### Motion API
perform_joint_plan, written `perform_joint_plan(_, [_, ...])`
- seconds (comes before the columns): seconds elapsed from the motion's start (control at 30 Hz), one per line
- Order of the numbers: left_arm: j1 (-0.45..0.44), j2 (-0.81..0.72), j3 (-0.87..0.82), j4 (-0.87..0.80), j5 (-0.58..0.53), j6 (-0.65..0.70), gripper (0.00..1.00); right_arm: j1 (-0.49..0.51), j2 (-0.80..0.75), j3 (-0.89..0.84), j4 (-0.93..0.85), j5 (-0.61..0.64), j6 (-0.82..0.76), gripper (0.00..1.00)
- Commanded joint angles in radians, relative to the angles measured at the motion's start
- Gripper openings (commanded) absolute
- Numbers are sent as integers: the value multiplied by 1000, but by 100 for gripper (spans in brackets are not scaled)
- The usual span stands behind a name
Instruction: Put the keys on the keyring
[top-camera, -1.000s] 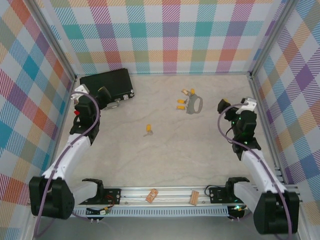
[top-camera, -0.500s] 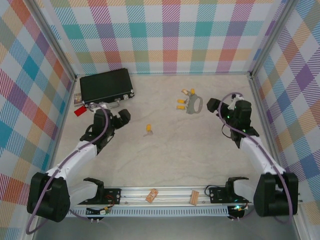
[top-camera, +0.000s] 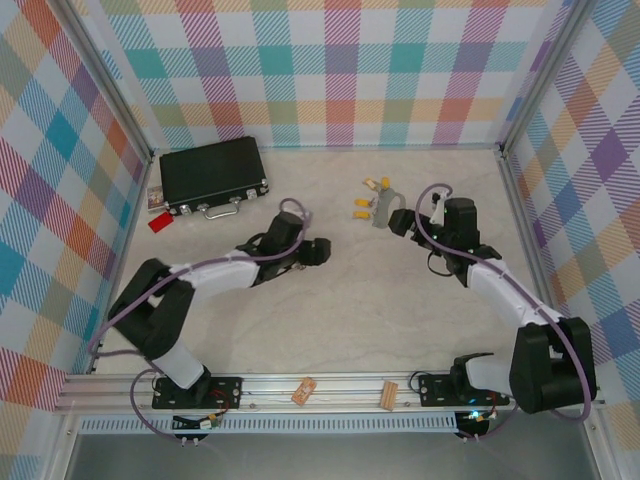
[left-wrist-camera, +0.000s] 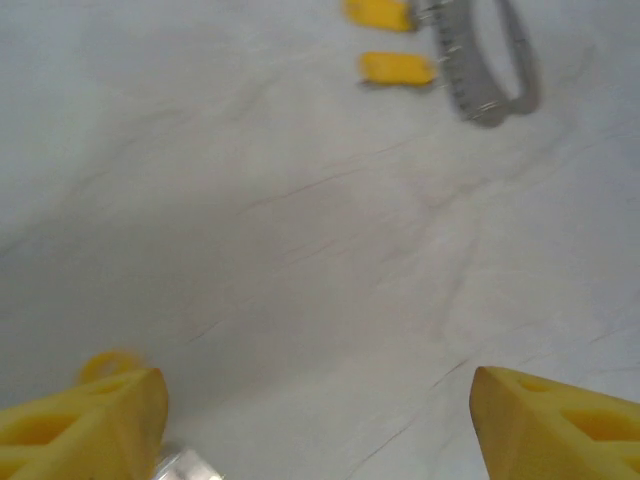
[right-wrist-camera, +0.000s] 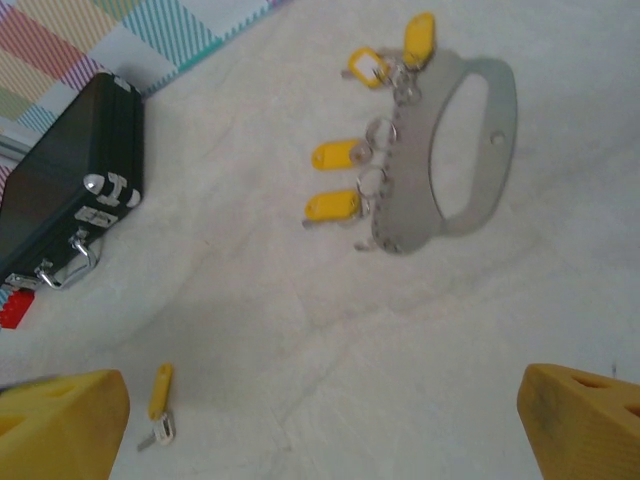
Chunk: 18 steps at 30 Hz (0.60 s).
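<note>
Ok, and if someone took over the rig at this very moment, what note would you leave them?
The left gripper is open, with the loose key right beside one of its jaws, not gripped.
The right gripper is open and empty, facing the keyring.
Four other keys lie along the keyring's edge by small rings; I cannot tell whether they are hooked on.
Left to do: grip the loose key, carry it over and put it on the keyring.
</note>
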<state>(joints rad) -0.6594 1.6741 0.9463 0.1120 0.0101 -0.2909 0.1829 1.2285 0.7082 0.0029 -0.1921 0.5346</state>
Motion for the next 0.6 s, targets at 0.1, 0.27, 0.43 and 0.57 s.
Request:
perform_joint_plan(0.1, [-30,229,257,11,159,138,59,-4,-60,-57,19,19,72,99])
perform_joint_plan(0.27, [-52,380,441,-49,146,212,51,-4,-141,-139,52,134,133,99])
perform_joint_plan(0.43, [-67,492,569,-112,117,234,46,-3,-203,-160,40,161,151,99])
perform_joint_plan(0.57, [-77,564,665,-153,98,236,39,-3,-215,-160,36,150,159,99])
